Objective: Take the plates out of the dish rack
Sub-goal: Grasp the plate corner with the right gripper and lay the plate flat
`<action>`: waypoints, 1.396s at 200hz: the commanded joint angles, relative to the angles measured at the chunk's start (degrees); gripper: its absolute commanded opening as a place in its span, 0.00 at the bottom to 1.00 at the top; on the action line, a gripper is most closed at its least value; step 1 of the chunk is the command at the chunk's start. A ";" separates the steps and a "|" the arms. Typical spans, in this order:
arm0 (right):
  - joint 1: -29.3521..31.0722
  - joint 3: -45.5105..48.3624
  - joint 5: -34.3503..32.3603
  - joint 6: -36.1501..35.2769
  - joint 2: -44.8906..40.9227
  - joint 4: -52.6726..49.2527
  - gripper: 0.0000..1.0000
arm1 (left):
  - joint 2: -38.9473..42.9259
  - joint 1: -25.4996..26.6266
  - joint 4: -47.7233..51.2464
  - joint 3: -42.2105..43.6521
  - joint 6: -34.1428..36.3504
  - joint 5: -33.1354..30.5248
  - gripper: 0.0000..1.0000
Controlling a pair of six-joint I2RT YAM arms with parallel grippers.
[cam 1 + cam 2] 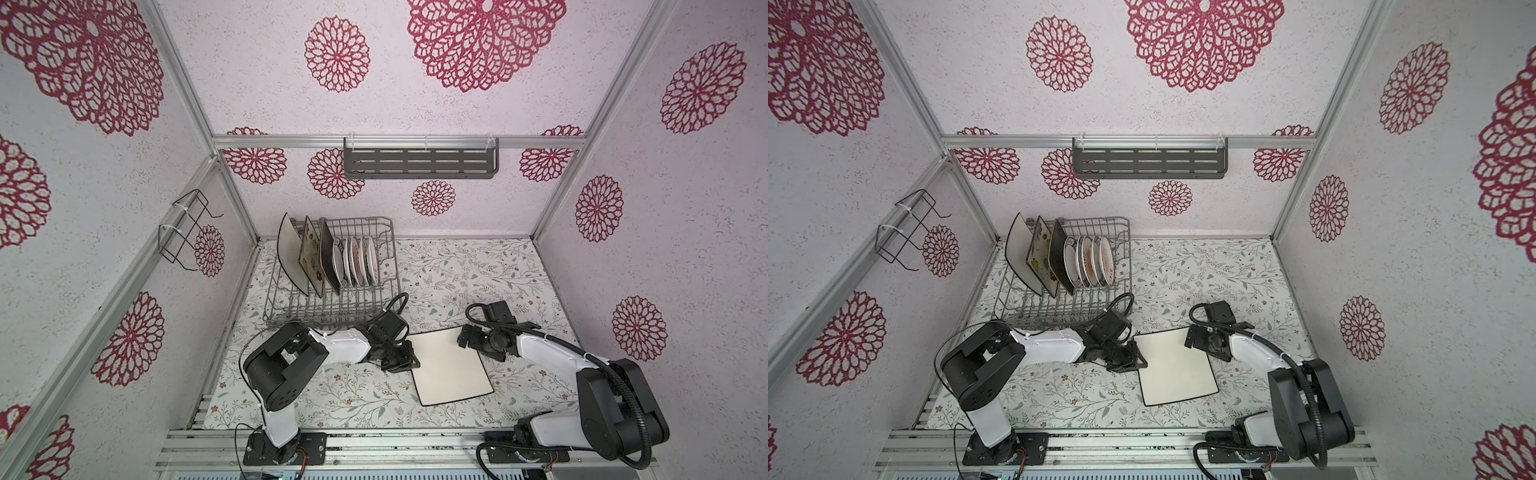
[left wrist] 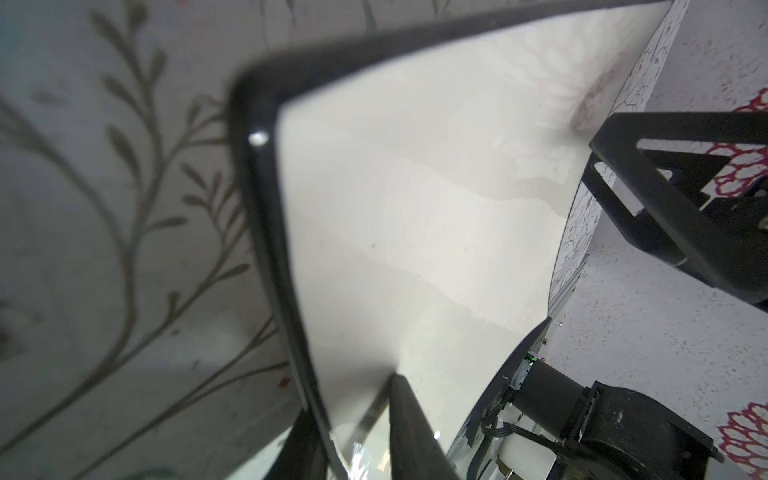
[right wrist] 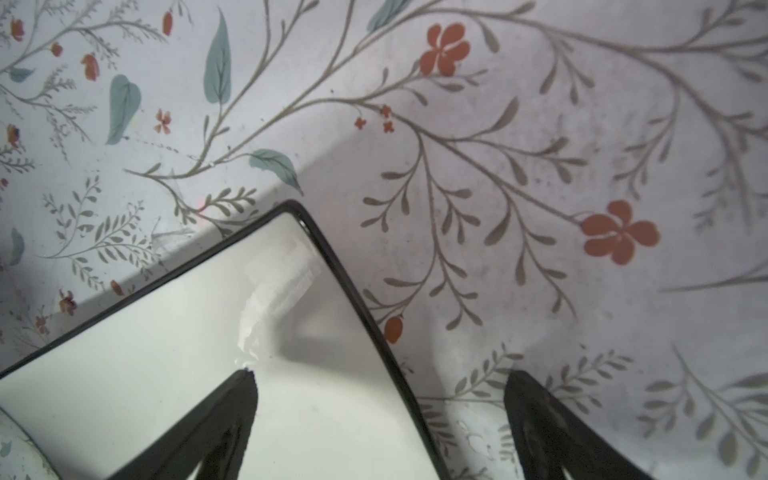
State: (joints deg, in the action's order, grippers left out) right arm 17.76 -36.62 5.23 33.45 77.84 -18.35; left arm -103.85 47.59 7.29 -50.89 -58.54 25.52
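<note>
A white black-rimmed plate [image 1: 451,365] [image 1: 1177,365] lies flat on the table between both grippers. My left gripper [image 1: 409,361] [image 2: 349,399] straddles its left rim, one finger over the white face [image 2: 415,208], one outside the rim, jaws slightly apart. My right gripper [image 1: 463,336] [image 3: 380,376] stands wide open over the plate's far right corner [image 3: 166,374]. The grey wire dish rack [image 1: 332,311] [image 1: 1059,311] holds upright plates: a white black-rimmed one [image 1: 291,257], a cream floral one [image 1: 309,262], a dark brown one [image 1: 330,262] and several small round ones [image 1: 357,262].
A grey slotted shelf [image 1: 419,162] hangs on the back wall and a black wire holder [image 1: 187,232] on the left wall. The floral table cover [image 1: 478,270] stretches to the right of the rack. Aluminium rails run along the front edge [image 1: 415,440].
</note>
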 commanded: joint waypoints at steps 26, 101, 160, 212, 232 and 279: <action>2.89 -0.67 2.49 -0.38 0.10 -3.09 0.92 | -3.98 1.27 15.71 1.95 1.84 -5.92 0.28; 7.69 1.39 3.74 3.18 -0.85 -2.28 0.81 | 0.70 1.11 15.99 4.27 0.86 -10.08 0.37; 13.02 -0.42 3.56 6.03 1.60 -1.95 0.75 | 5.91 -0.54 17.15 7.12 1.58 -14.22 0.44; 18.54 -0.83 1.51 10.92 1.30 -2.68 0.73 | 6.60 -1.70 17.19 7.89 3.12 -14.43 0.45; 20.34 -0.82 1.00 12.72 0.84 -2.66 0.73 | 7.33 -2.22 16.43 8.67 3.17 -14.11 0.44; 22.56 -1.96 -0.66 13.88 1.35 -4.36 0.73 | 9.51 -3.20 17.30 9.50 4.56 -14.36 0.45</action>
State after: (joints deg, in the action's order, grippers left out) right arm 38.54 -37.32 2.20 43.99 78.65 -20.01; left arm -92.86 45.10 17.34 -44.56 -55.57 15.88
